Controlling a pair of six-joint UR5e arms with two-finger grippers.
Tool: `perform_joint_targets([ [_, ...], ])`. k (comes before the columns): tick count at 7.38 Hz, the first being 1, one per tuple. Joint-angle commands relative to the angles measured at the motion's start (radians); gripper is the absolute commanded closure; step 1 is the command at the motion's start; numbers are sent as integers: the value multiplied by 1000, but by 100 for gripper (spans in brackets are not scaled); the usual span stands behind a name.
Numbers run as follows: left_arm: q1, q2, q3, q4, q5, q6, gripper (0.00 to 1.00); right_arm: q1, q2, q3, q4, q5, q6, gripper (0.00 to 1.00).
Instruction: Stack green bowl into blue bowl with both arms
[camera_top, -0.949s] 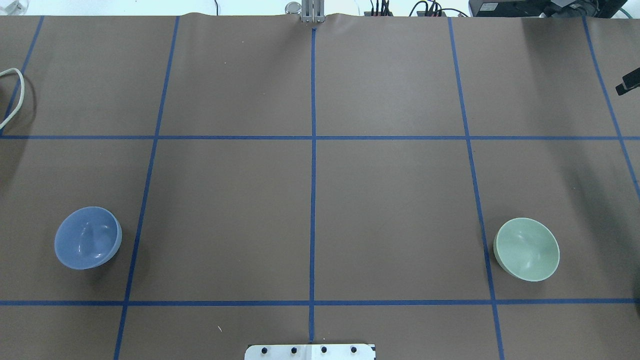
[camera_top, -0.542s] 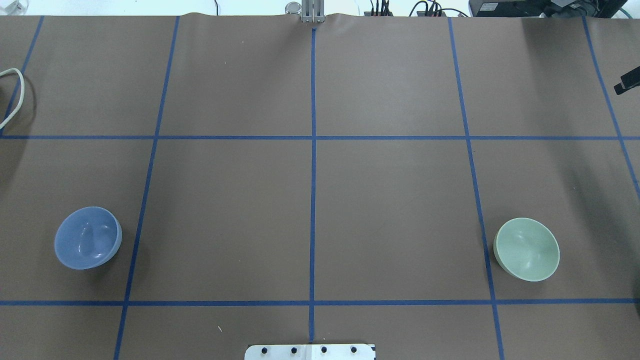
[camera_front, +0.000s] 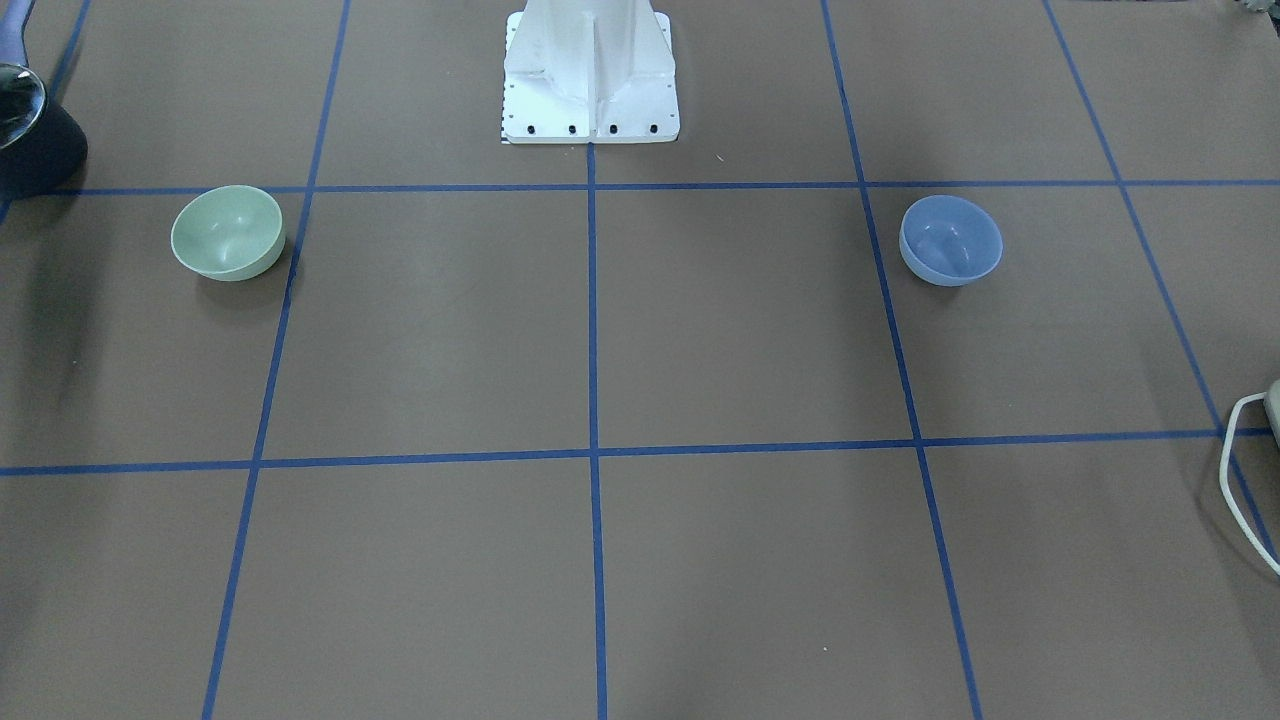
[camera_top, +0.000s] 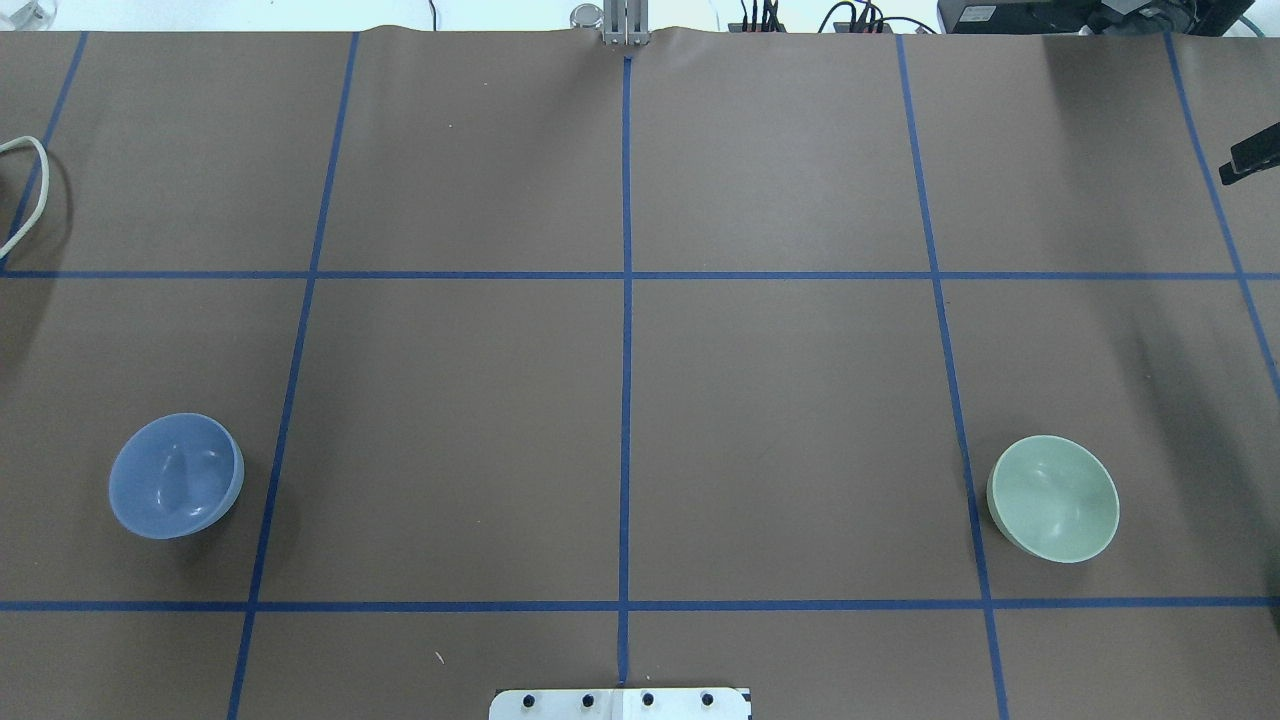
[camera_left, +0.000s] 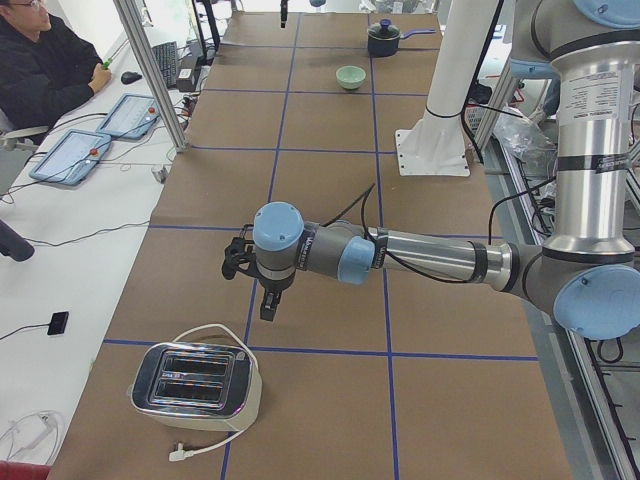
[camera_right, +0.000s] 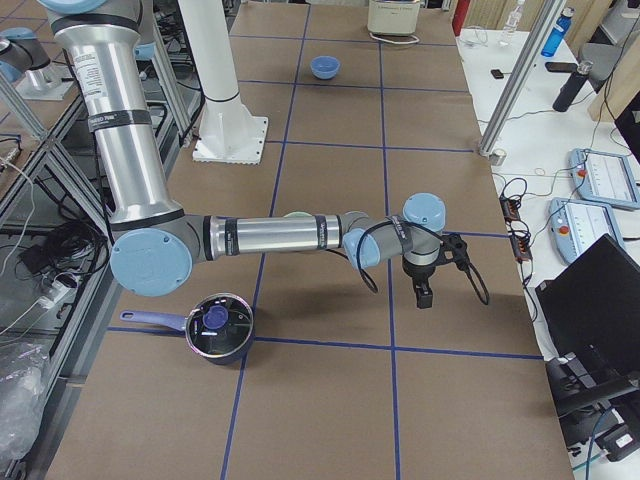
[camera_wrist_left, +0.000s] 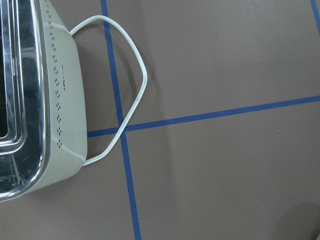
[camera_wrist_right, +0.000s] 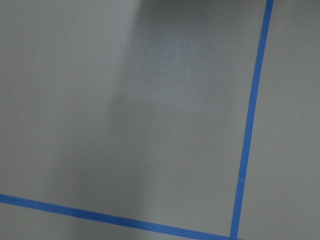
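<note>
- Worktop: a flat surface covered in brown paper and divided into rectangles by blue tape lines. It carries every item listed below.
- Left arm: a grey-silver jointed arm with light-blue joint caps. It is stretched low and nearly level over the robot's left end of the worktop, well apart from both bowls.
- Right arm: the same build, stretched low and level over the opposite end of the worktop.
- White base pedestal: stands at the robot-side edge, on the central tape line.
- Cream and chrome two-slot toaster: sits at the robot's left end, near the left arm's wrist.
- Dark saucepan with glass lid and blue handle: sits at the robot's right end, near the right arm's elbow.
- Periwinkle-blue round bowl: stands upright, opening up, on the robot's left half, near a lengthwise tape line. Nothing touches it.
- Pale mint-green round bowl: stands upright, opening up, on the robot's right half, just beside a lengthwise tape line. It is well apart from the blue bowl.
- White power cable: loops out from the toaster across a tape crossing.
- Left fingers: black, pointing down above the worktop near the toaster. They are released.
- Right fingers: black, pointing down above bare worktop. Their state cannot be determined.
</note>
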Motion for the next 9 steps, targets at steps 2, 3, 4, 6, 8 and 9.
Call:
perform_joint_targets([
  [2, 5, 34, -48, -48, 1, -147, 3, -14, -158, 174, 0, 63, 28, 0],
  [3, 11, 54, -50, -97, 1, -187, 3, -33, -239, 257, 0, 98, 44, 0],
  [4, 47, 57, -50, -153, 1, -271, 3, -65, -291, 308, 9, 97, 118, 0],
  [6, 162, 74, -50, -270, 58, -447, 3, -119, -362, 382, 16, 91, 170, 0],
  [8, 267, 75, -50, -374, 107, -603, 3, -195, -396, 386, 137, 84, 307, 0],
  [9, 309, 77, -50, -411, 115, -658, 3, -256, -407, 387, 194, 65, 385, 0],
])
